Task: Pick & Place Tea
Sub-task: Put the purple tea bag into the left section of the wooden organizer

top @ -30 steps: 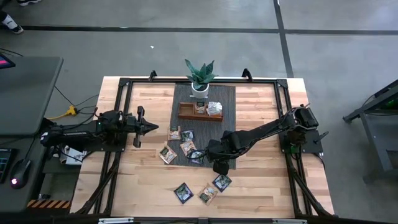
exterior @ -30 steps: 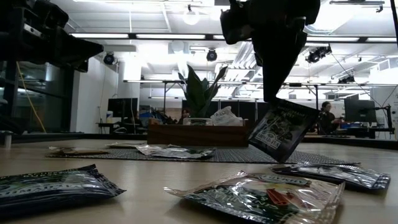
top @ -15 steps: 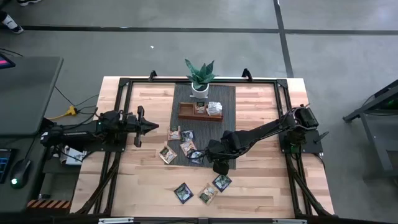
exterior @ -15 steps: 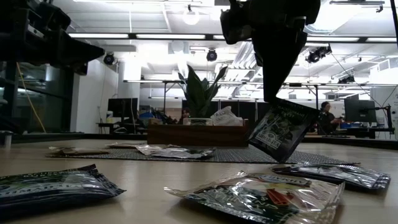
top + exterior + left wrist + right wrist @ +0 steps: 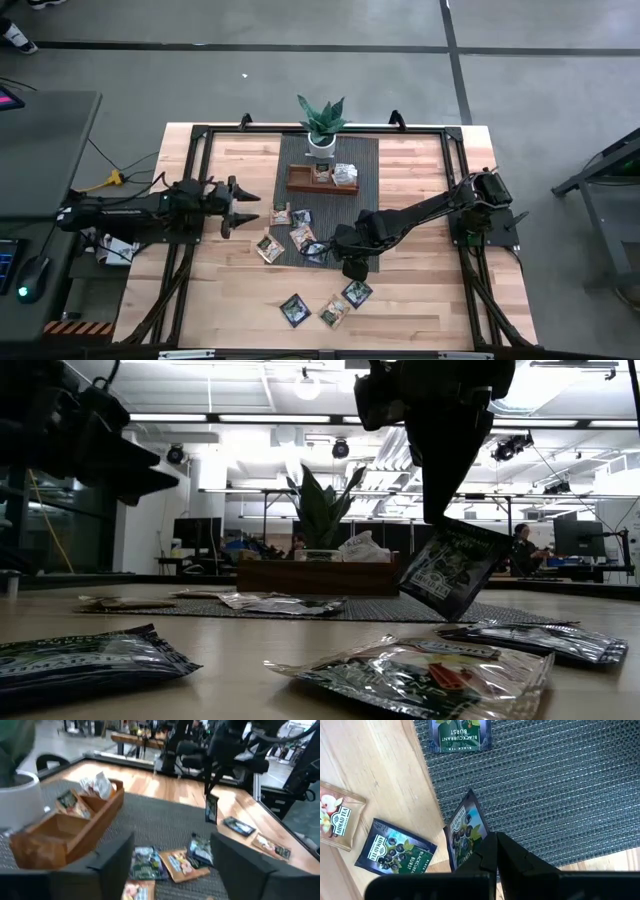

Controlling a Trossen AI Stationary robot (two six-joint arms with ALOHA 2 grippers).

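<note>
My right gripper (image 5: 350, 268) hangs over the near edge of the dark mat (image 5: 360, 160), shut on a dark blackcurrant tea sachet (image 5: 450, 572). Other tea sachets lie flat on the mat (image 5: 292, 226) and on the wood nearer the front (image 5: 330, 308). The brown wooden tray (image 5: 322, 180) stands on the far part of the mat, with a few sachets in it. My left gripper (image 5: 240, 205) stands open above the table's left side, level and pointing toward the mat, with nothing between its fingers (image 5: 240, 865). My right gripper pinches the sachet's upper edge (image 5: 452, 528), near one corner, between its two shut fingers (image 5: 487, 851). The fingers come from above, pointing steeply down. The sachet hangs tilted below them, its lower corner (image 5: 455, 615) just above the mat.
A green potted plant (image 5: 321, 120) in a white pot stands behind the tray at the mat's far end. A black frame (image 5: 200, 135) runs round the table top. Bare wood lies to the mat's left and right.
My left gripper has opened, rolled about its own pointing line and dipped a little. My right gripper has kept still, with the sachet hanging as before.
</note>
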